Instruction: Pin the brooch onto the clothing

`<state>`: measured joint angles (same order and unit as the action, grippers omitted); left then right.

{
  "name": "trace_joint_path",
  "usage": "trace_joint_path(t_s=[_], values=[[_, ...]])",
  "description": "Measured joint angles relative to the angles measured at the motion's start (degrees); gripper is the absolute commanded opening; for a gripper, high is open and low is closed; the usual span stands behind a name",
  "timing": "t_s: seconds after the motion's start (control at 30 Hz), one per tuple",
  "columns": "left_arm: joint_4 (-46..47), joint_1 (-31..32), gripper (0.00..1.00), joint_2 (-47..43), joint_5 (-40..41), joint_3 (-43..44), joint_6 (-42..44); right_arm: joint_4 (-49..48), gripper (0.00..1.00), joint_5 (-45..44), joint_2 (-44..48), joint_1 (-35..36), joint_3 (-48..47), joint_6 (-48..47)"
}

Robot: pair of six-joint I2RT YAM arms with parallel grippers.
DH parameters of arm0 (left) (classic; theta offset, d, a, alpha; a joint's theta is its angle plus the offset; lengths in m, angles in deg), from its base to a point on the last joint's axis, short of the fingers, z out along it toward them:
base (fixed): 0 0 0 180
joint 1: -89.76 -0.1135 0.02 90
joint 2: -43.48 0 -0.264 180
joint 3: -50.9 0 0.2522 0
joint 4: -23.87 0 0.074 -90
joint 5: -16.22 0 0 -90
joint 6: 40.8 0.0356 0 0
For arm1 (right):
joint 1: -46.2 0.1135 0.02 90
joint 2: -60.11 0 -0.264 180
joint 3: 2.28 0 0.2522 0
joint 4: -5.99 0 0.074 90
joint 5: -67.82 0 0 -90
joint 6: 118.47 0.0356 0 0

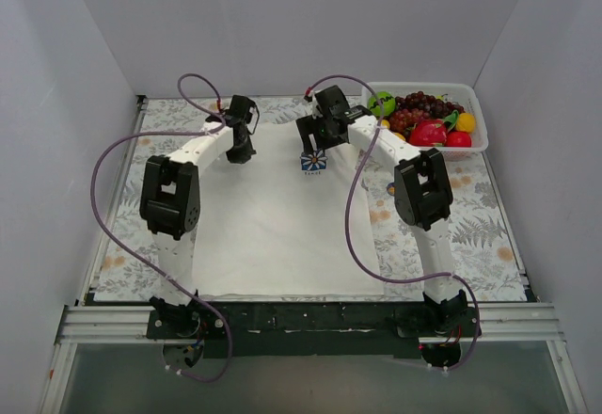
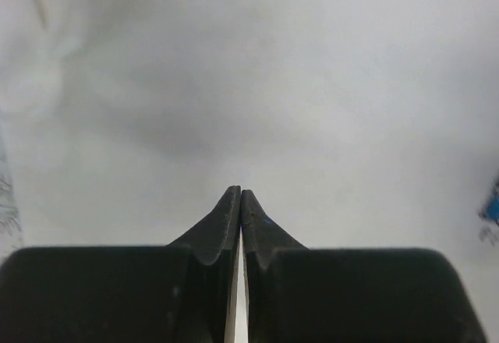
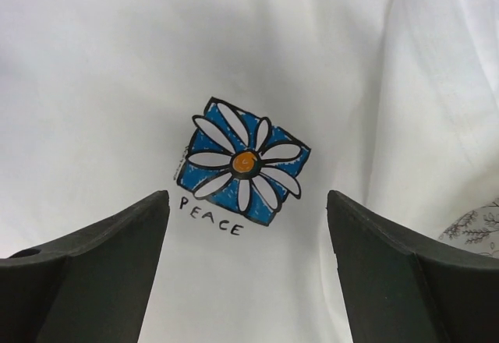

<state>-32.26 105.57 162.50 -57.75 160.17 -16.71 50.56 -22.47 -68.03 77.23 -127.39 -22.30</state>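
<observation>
The clothing, a white T-shirt (image 1: 273, 216), lies spread flat on the table. Its blue-and-white flower print (image 1: 313, 160) with the word PEACE (image 3: 210, 217) sits near the shirt's far edge. My right gripper (image 3: 245, 199) hovers open just above the print (image 3: 243, 162), one finger on each side and nothing between them. My left gripper (image 2: 240, 194) is shut, tips together over plain white fabric (image 2: 312, 86) left of the print; it sits at the shirt's far left (image 1: 243, 143). A small blue disc, the brooch (image 1: 391, 186), lies on the floral cloth beside the right arm's elbow.
A clear plastic tub (image 1: 475, 103) of toy fruit, with grapes (image 1: 420, 108) and red pieces, stands at the back right. A leaf-patterned tablecloth (image 1: 480, 235) shows around the shirt. White walls enclose the table on three sides. Purple cables loop off both arms.
</observation>
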Motion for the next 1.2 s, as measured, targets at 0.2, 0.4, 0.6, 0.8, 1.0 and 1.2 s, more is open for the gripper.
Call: trace_joint_path(t_s=[0.2,0.4,0.6,0.8,1.0,1.2], values=[[3.63,5.88,0.0,-12.63,-6.75,-13.25,-2.49,-2.19,0.61,-3.08,-1.33,-0.96,-0.37,0.04],[7.21,10.43,0.0,-16.57,-10.88,-24.79,-6.67,-4.2,0.12,-4.04,-6.73,-2.29,-3.65,-0.04],[9.09,13.57,0.0,-17.18,-14.45,-31.76,-10.08,-5.7,0.05,-4.59,-9.27,-2.89,-4.52,0.07],[10.49,13.55,0.0,-20.02,-15.21,-35.63,-12.5,-6.69,0.01,-7.58,-9.62,-3.04,-5.51,0.48],[10.29,13.55,0.0,-21.7,-15.45,-37.79,-13.84,-6.91,0.01,-12.07,-9.62,-4.61,-5.51,0.76],[10.29,13.55,0.0,-23.1,-15.45,-39.54,-14.51,-6.32,0.01,-16.92,-9.62,-6.36,-5.53,0.0]])
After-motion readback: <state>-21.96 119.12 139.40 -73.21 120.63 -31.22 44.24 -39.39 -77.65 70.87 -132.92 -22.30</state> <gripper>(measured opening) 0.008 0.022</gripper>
